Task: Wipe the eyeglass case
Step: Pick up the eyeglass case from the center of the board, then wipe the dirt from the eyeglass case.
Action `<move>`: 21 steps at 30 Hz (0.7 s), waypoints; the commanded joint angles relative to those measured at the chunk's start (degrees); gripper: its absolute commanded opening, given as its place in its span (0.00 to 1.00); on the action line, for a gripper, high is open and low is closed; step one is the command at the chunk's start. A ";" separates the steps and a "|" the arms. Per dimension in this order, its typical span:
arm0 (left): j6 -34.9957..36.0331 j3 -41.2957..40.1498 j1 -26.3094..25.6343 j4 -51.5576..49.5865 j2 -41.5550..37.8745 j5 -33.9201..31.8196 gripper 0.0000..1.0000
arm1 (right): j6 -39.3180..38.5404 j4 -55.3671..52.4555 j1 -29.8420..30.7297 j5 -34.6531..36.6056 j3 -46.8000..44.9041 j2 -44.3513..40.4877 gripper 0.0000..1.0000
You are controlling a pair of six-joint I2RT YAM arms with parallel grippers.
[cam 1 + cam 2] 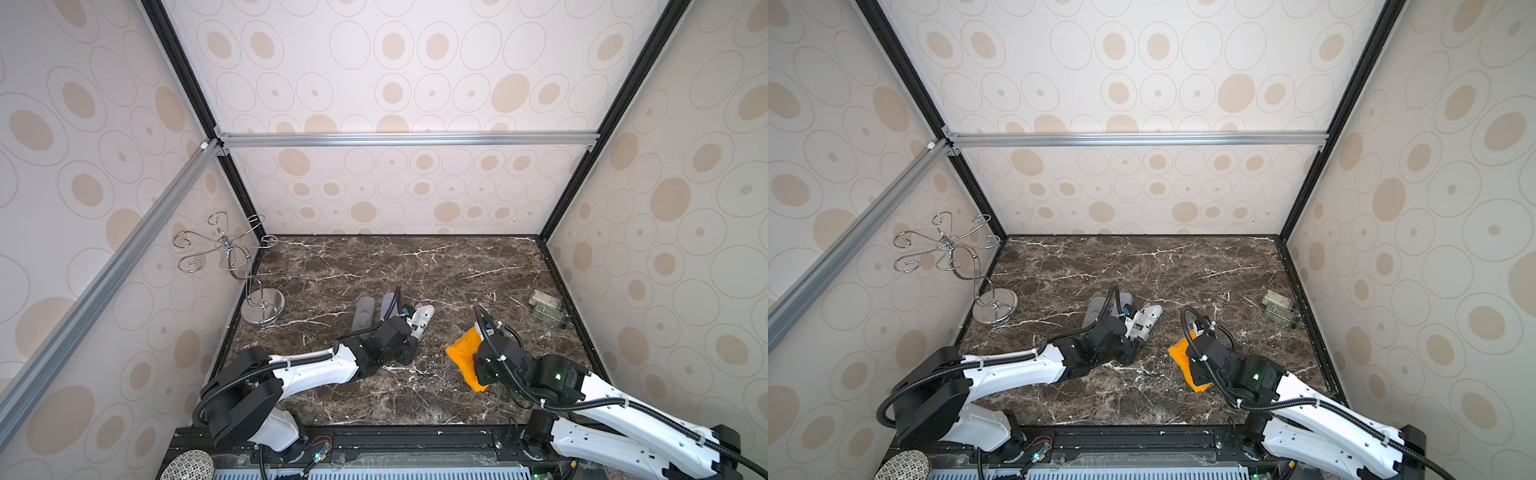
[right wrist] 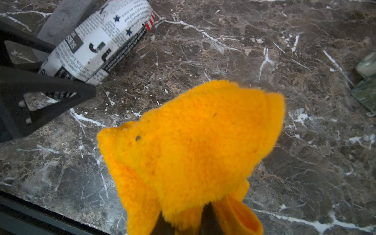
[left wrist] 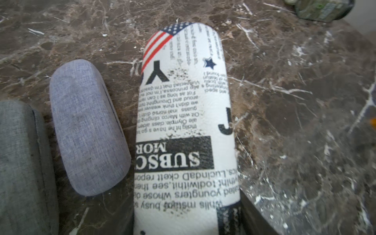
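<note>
Left side: the left hand [image 1: 415,335] is clamped narrow on the near end of the eyeglass case [image 1: 423,319], with black fingers [image 2: 61,91] on either side of it.
Task thing: the eyeglass case [image 3: 183,122] is white with newspaper print and a flag patch at its far tip. It sits about mid-desk, pointing away from the robot. I can't tell whether the gripped end is off the surface.
Right side: the right hand [image 2: 205,221] is pinched tight on an orange cloth [image 2: 193,146], and the cloth bunches out ahead and nearly buries it.
Gap: the orange cloth [image 1: 463,357] is to the right of the case, apart from it, with bare marble between them.
Neighbours: a lilac-grey case [image 3: 87,126] lies just beside the printed one, and a darker grey case [image 3: 20,162] lies past that.
Surface: the desk [image 1: 415,257] is dark brown marble with white veins.
Left wall: a wire stand [image 1: 232,257] with curled hooks sits on a round base.
Right edge: some greenish blocks [image 1: 546,309], too blurred to name.
</note>
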 commanded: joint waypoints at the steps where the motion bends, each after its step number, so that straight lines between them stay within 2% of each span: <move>1: 4.37 -3.56 -0.41 5.48 -4.31 3.85 0.50 | -4.86 1.07 -1.39 -3.71 5.20 3.43 0.01; 5: 4.57 -7.38 -0.72 8.62 -7.92 6.65 0.58 | -7.84 0.82 -3.83 -8.24 10.44 9.63 0.02; 8: 5.46 -8.37 -1.25 9.39 -8.97 8.50 0.59 | -10.15 -0.42 -5.34 -10.03 14.90 14.85 0.01; 13: 6.77 -9.35 -3.74 10.24 -10.12 7.90 0.60 | -13.29 -3.45 -7.14 -11.15 21.69 22.37 0.00; 16: 6.85 -10.04 -4.93 11.06 -10.53 7.94 0.59 | -14.10 -3.64 -7.59 -11.76 23.15 24.69 0.00; 21: 7.51 -9.07 -6.46 9.84 -9.77 6.11 0.57 | -15.88 -2.61 -7.61 -18.54 22.85 26.63 0.00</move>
